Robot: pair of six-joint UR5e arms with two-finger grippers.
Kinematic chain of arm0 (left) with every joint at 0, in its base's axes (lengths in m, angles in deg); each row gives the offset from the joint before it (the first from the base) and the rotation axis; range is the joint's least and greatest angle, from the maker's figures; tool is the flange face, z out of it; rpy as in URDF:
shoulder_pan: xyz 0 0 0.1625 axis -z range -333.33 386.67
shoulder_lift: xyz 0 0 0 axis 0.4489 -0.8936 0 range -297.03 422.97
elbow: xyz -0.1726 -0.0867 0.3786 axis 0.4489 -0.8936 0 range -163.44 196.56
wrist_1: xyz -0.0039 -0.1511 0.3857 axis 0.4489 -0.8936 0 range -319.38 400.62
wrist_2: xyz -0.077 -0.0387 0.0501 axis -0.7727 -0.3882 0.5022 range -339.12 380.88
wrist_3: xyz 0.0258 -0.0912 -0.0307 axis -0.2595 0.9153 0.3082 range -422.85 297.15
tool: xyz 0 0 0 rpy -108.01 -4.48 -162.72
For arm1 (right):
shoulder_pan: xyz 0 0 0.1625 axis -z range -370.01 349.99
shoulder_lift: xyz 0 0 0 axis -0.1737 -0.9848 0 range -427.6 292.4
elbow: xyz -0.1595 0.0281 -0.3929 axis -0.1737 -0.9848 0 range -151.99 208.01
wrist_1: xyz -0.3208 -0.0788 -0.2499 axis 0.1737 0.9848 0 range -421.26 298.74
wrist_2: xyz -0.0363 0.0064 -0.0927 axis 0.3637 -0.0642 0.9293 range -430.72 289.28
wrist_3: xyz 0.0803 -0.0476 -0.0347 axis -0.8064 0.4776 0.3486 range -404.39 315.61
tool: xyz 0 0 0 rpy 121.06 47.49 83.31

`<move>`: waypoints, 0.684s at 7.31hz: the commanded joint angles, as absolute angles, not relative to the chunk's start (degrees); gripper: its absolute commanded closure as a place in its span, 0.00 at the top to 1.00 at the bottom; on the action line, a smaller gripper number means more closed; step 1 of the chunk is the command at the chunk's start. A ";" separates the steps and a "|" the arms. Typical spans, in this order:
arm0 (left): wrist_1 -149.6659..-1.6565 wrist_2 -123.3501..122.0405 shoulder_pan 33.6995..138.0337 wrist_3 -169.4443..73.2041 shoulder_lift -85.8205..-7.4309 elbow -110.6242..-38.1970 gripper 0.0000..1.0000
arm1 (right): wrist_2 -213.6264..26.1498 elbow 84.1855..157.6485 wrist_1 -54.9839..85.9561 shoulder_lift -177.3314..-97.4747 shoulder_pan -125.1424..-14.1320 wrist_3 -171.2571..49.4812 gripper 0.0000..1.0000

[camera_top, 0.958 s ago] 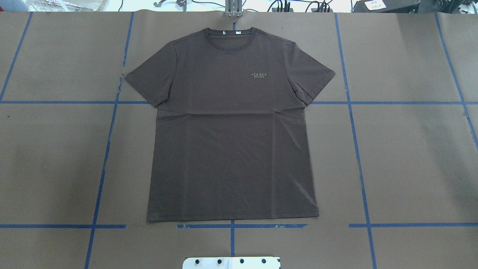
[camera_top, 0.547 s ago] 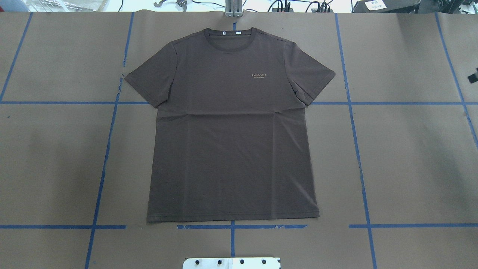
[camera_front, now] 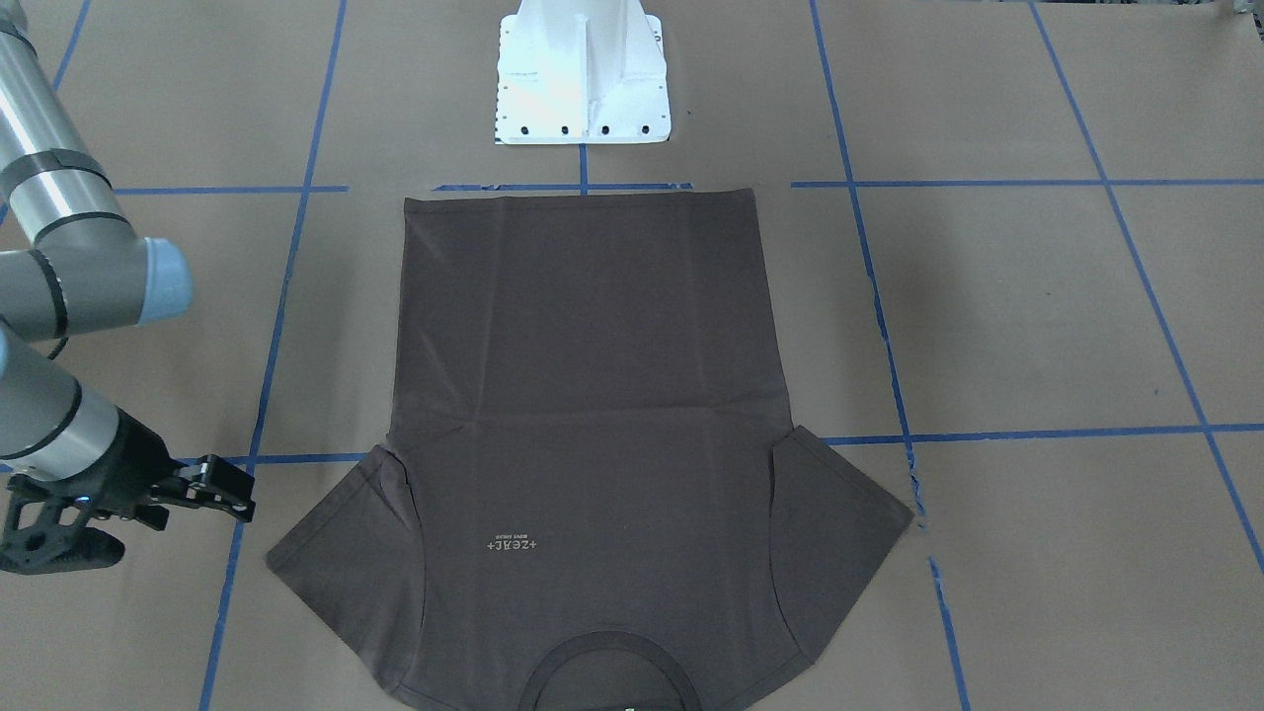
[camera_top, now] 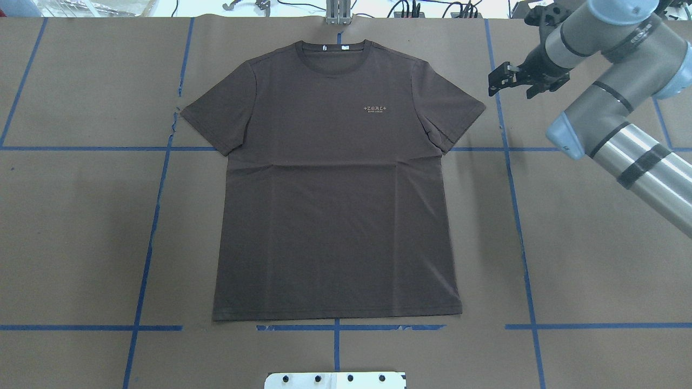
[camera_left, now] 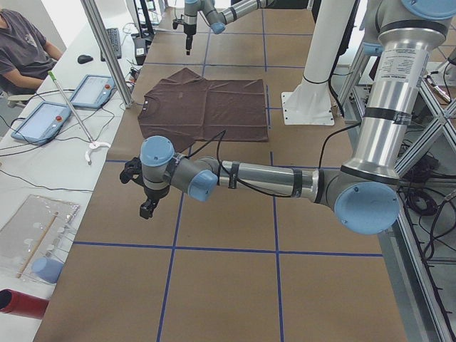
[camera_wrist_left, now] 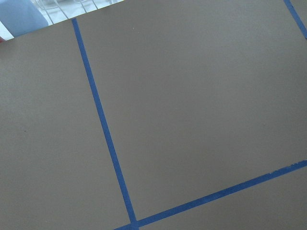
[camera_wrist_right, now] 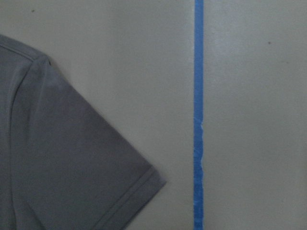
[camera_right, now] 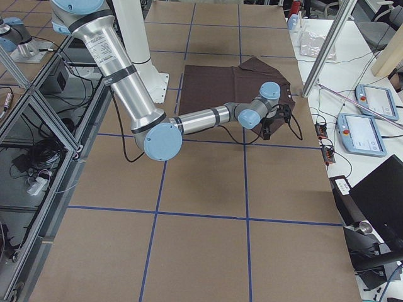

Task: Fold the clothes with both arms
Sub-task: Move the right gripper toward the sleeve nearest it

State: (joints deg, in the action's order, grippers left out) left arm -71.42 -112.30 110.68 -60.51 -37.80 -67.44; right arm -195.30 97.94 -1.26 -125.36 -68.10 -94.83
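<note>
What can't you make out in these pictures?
T-shirt collar: partly cut off by the front-facing view's bottom edge.
Chest lettering: second line too small to read, overhead view.

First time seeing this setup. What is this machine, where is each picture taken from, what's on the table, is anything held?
Two robot arms share a table. The views: one from above behind the robot, one facing it, one from each table end, one camera on each wrist. A brown T-shirt lies flat, face up. The right gripper hangs open beside one sleeve, holding nothing. The left gripper hovers over the table far from the shirt; only a side view shows it, so its jaws cannot be judged.
</note>
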 commanded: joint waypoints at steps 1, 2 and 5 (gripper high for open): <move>-72.23 -112.28 110.61 -60.39 -37.93 -67.29 1.00 | -193.33 92.01 -4.20 -122.35 -65.12 -97.47 1.00; -72.23 -112.28 110.61 -60.39 -37.93 -67.29 1.00 | -191.24 90.08 -5.35 -121.83 -64.24 -97.47 0.99; -72.23 -112.28 110.61 -60.48 -37.93 -67.20 1.00 | -189.73 87.78 -4.93 -119.29 -63.62 -97.21 0.95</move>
